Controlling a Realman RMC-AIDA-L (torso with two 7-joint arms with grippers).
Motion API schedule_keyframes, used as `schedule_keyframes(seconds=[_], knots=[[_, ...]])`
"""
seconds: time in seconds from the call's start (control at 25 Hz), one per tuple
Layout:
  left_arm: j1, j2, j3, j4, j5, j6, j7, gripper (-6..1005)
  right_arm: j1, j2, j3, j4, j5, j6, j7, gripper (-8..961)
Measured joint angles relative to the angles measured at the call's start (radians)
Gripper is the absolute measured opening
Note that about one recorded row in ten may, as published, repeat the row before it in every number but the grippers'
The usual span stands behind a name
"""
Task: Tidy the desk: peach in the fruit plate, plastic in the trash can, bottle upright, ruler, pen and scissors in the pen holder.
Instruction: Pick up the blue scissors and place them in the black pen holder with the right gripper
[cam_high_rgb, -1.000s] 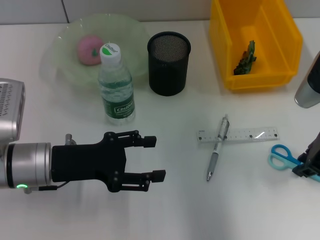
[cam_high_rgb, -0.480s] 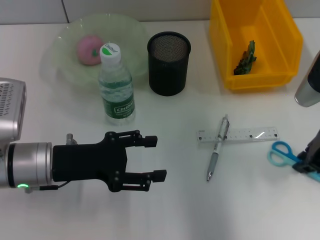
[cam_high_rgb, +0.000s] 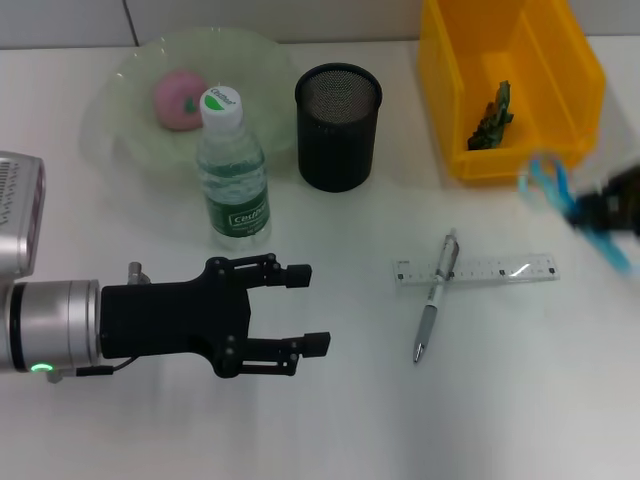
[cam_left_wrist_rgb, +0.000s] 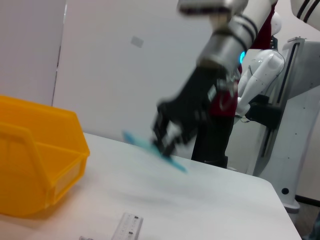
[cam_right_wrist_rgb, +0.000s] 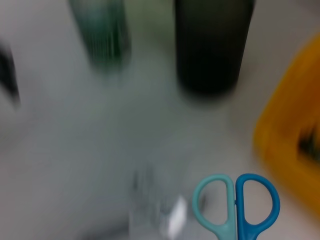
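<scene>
Now the right gripper (cam_high_rgb: 600, 212) grips the scissors (cam_high_rgb: 560, 195) in the air at the right, near the bin (cam_high_rgb: 575, 80). Left gripper (cam_high_rgb: 300, 310) hovers open, near left.

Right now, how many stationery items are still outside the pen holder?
3. The ruler and the pen lie crossed on the desk; the scissors are lifted in the right gripper near the yellow bin.

Blue scissors (cam_high_rgb: 560, 200) lifted off desk, pen (cam_high_rgb: 436, 296) lying across clear ruler (cam_high_rgb: 476, 270), bottle (cam_high_rgb: 231, 177) upright
</scene>
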Motion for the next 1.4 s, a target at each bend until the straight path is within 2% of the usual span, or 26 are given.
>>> schedule_keyframes(seconds=[0.12, 0.16, 0.2, 0.32, 0.36, 0.4, 0.48, 0.56, 0.6, 0.68, 0.96, 1.36, 1.4], knots=[[0.0, -0.003, -0.001, 0.0, 0.0, 0.0, 0.002, 806, -0.02, -0.001, 0.105, 0.043, 0.237, 0.087, -0.084, 216], [0.0, -0.004, -0.001, 0.0, -0.001, 0.0, 0.003, 806, -0.033, -0.001, 0.123, 0.146, 0.422, 0.198, -0.174, 216], [0.0, -0.004, -0.001, 0.0, -0.001, 0.0, 0.003, 806, -0.033, -0.001, 0.123, 0.146, 0.422, 0.198, -0.174, 216], [-0.005, -0.007, -0.002, 0.001, -0.001, 0.0, 0.002, 806, -0.016, -0.001, 0.113, 0.38, 0.66, 0.333, -0.335, 216], [-0.007, -0.008, -0.003, 0.002, -0.001, 0.001, 0.001, 806, 0.038, -0.002, 0.107, 0.59, 0.812, 0.397, -0.495, 216], [-0.007, -0.008, -0.003, 0.002, -0.001, 0.001, 0.001, 805, 0.038, -0.002, 0.107, 0.59, 0.812, 0.397, -0.495, 216], [-0.01, -0.01, -0.006, 0.004, -0.001, 0.001, 0.001, 805, 0.115, -0.003, 0.106, 0.786, 0.896, 0.448, -0.637, 216], [-0.013, -0.013, -0.01, 0.009, -0.001, 0.001, 0.001, 805, 0.235, -0.003, 0.112, 1.021, 0.963, 0.536, -0.81, 217], [-0.013, -0.013, -0.01, 0.009, -0.001, 0.001, 0.001, 805, 0.235, -0.003, 0.112, 1.021, 0.963, 0.536, -0.81, 217], [-0.014, -0.014, -0.011, 0.011, -0.001, 0.001, 0.0, 805, 0.318, 0.004, 0.103, 1.166, 1.032, 0.617, -0.947, 217], [-0.015, -0.014, -0.015, 0.012, -0.003, 0.006, 0.0, 806, 0.414, 0.009, 0.093, 1.32, 1.128, 0.72, -1.133, 217], [-0.021, -0.014, -0.037, 0.014, -0.004, 0.006, 0.0, 803, 0.432, 0.01, 0.068, 1.346, 1.135, 0.781, -1.13, 217], [-0.021, -0.014, -0.037, 0.014, -0.004, 0.006, 0.0, 802, 0.432, 0.01, 0.068, 1.346, 1.135, 0.781, -1.13, 240]])
